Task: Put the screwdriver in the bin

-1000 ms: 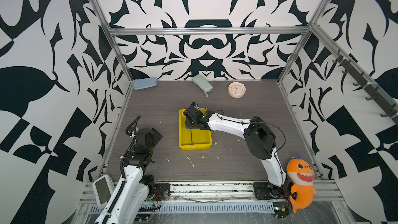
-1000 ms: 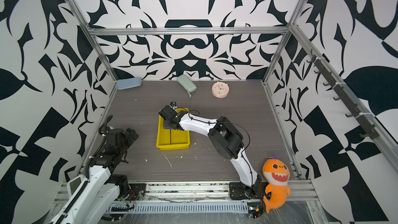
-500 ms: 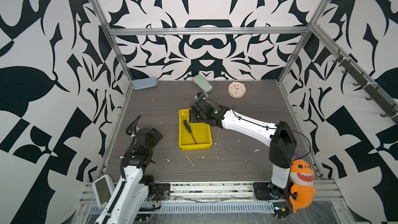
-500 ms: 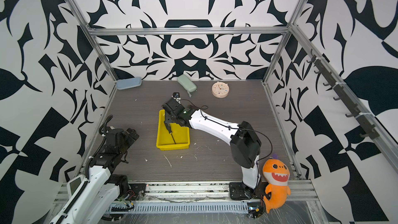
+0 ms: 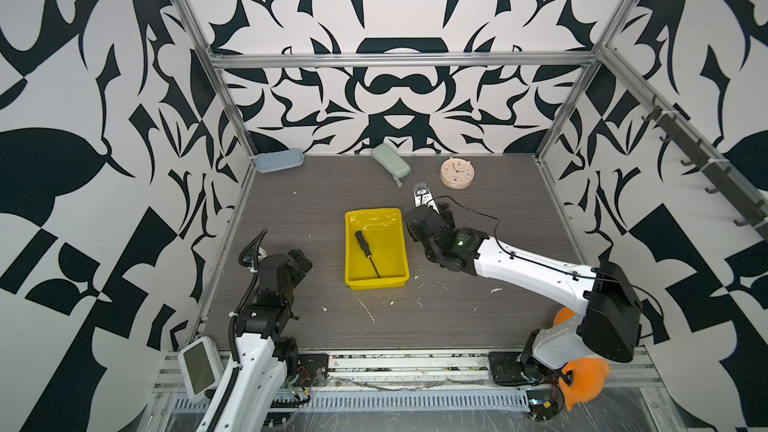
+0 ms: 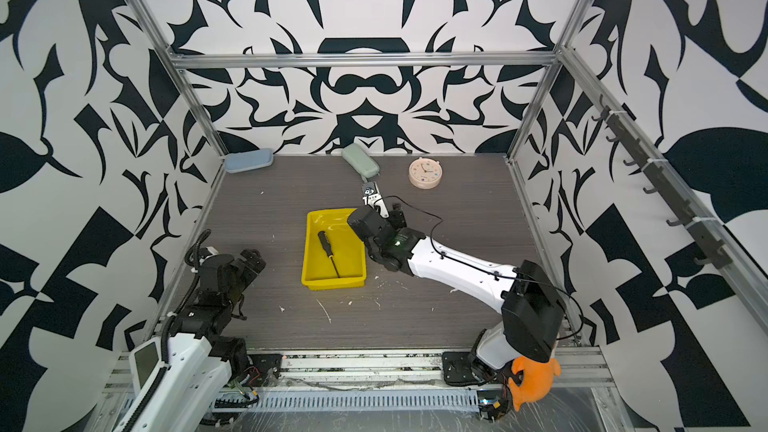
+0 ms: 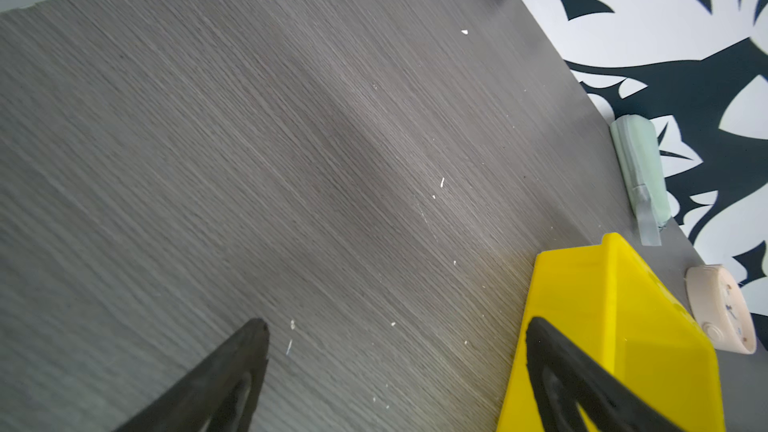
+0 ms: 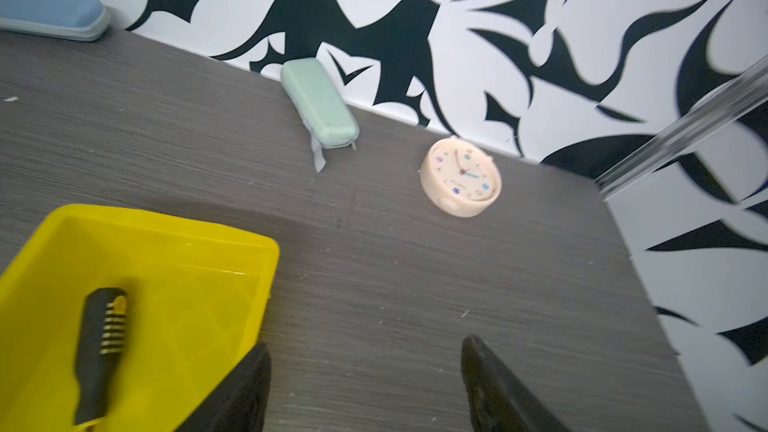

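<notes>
Since a second ago the right arm [image 5: 532, 270] has swung off the shallow yellow plastic bin [image 5: 376, 282] to its right side. The slim black-handled screwdriver with yellow dots [image 5: 360, 241] now lies loose inside, shaft toward the near wall. Jaws of the right claw [image 8: 365, 342] stand wide apart, holding nothing. The left claw [image 7: 397, 324] is also spread and empty, near the left edge of the dark wood-grain bench [image 5: 478, 317].

Risk: one right finger [image 8: 245, 384] looks close to the bin's wall. A low retreat may clip it, shoving the bin and jolting the screwdriver.
</notes>
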`<state>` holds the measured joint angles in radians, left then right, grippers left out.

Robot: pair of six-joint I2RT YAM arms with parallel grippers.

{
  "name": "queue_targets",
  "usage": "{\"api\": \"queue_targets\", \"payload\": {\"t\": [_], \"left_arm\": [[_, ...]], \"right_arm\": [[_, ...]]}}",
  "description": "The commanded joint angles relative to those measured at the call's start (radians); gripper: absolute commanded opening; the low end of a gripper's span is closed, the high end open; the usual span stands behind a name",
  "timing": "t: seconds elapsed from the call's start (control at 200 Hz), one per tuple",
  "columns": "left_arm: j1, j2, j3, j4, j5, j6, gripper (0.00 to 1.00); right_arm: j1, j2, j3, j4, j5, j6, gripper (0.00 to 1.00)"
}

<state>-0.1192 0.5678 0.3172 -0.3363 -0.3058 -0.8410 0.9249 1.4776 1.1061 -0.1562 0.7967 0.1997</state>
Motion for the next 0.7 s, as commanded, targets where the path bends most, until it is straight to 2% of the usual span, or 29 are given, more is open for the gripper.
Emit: {"api": "queue_targets", "payload": {"t": [0.0,0.1,0.175,0.24,0.29,0.38,0.46,0.695], "left_arm": [[0.0,0.038,0.003,-0.005,-0.001,-0.006,0.99],[-0.001,0.078,0.013,0.01,0.005,-0.001,0.99],[0.0,0.098,0.019,0.014,0.011,0.005,0.99],[-0.001,0.105,0.023,0.017,0.013,0.006,0.99],[0.0,0.104,0.02,0.018,0.017,0.008,0.99],[0.0,0.096,0.016,0.024,0.023,0.011,0.99],[0.0,0.093,0.012,0.031,0.023,0.01,0.99],[0.0,0.114,0.016,0.041,0.01,0.006,0.99]], "right_arm": [[0.003,-0.115,-0.067,0.185,0.121,-0.252,0.76],[0.0,-0.21,-0.191,0.332,0.149,-0.431,0.76],[-0.009,-0.275,-0.353,0.614,0.182,-0.609,0.76],[-0.054,-0.324,-0.49,0.799,0.147,-0.678,0.75],[-0.123,-0.338,-0.55,0.826,0.127,-0.634,0.75],[-0.266,-0.327,-0.588,0.746,0.088,-0.447,0.76],[-0.371,-0.303,-0.626,0.76,0.044,-0.334,0.76],[-0.532,-0.234,-0.66,0.756,-0.022,-0.264,0.78]]}}
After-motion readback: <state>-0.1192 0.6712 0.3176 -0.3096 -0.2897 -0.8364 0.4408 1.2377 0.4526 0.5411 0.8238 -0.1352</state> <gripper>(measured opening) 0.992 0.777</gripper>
